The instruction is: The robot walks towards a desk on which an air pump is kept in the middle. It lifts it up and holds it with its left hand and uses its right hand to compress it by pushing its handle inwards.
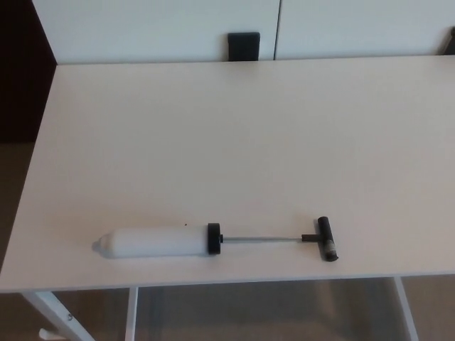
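White wall panels (156, 28) behind the desk, with a vertical seam (278, 28) splitting them. Small black rectangular block (243, 46) at the panels' base, just left of the seam. Dark area (21, 71) left of the panels. Brownish floor (14, 185) below the dark area. White angled leg frame (53, 312) low left, far from the panels.
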